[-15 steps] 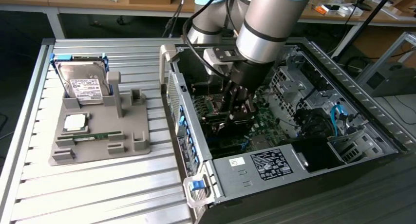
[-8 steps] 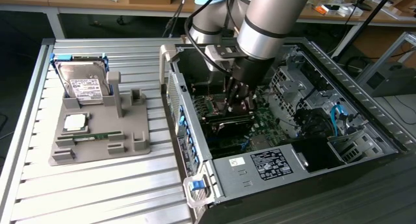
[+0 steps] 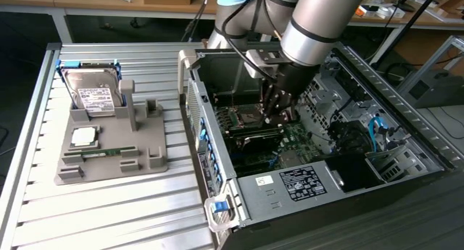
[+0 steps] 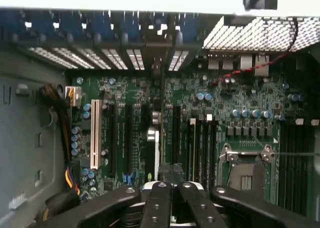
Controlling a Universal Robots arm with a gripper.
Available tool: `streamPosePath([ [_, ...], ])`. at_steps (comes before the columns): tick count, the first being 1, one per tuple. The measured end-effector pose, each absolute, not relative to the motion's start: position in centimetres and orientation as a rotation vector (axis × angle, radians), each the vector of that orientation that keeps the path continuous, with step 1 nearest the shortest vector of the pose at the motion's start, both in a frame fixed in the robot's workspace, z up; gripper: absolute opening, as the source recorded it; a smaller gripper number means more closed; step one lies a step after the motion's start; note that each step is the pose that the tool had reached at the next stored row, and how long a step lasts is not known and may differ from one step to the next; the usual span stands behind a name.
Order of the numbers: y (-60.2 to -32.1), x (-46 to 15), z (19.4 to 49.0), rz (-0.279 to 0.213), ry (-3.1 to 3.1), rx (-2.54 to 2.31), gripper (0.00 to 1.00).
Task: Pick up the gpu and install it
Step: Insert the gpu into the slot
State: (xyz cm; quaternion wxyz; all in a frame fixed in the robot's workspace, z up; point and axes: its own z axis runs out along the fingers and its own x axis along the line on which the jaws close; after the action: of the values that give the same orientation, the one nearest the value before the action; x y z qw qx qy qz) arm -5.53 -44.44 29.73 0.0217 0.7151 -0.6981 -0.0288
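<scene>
**Claw closed over the motherboard**

The black, multi-link claw (image 4: 171,188) hangs with its fingers pressed together above the green motherboard (image 4: 240,95) inside the computer case. Edge-on beyond them is the thin, dark gpu (image 4: 155,133), running toward the perforated metal rear slots (image 4: 107,58). A long white expansion slot (image 4: 94,134) lies beside it.

Silvery-grey tubular arm (image 3: 308,27), light-blue joint caps, black cables, black riveted hand (image 3: 274,110).
</scene>
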Motion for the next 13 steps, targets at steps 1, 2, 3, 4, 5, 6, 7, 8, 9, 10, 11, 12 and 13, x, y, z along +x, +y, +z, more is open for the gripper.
streamPosePath([
  [1, -44.4, -4.8, 29.7, -0.097, -2.158, 2.214, 0.11],
  [2, -44.4, -4.0, 29.7, -0.105, -2.154, 2.211, 0.11],
  [3, -44.4, -3.5, 29.7, -0.110, -2.150, 2.209, 0.11],
  [4, -44.4, -3.0, 29.7, -0.114, -2.148, 2.208, 0.11],
  [5, -44.4, -2.6, 29.7, -0.117, -2.146, 2.207, 0.11],
  [6, -44.4, -2.2, 29.7, -0.121, -2.143, 2.206, 0.11],
  [7, -44.4, -1.7, 29.7, -0.125, -2.140, 2.204, 0.11],
  [8, -44.4, -1.4, 29.7, -0.127, -2.138, 2.203, 0.11],
  [9, -44.4, -0.7, 29.7, -0.132, -2.135, 2.202, 0.11],
  [10, -44.4, -0.4, 29.7, -0.134, -2.133, 2.201, 0.11],
  [11, -44.4, -0.3, 29.7, -0.135, -2.133, 2.201, 0.11],
  [12, -44.4, -0.2, 29.7, -0.136, -2.132, 2.201, 0.11],
  [13, -44.4, -0.2, 29.7, -0.136, -2.133, 2.201, 0.11],
])
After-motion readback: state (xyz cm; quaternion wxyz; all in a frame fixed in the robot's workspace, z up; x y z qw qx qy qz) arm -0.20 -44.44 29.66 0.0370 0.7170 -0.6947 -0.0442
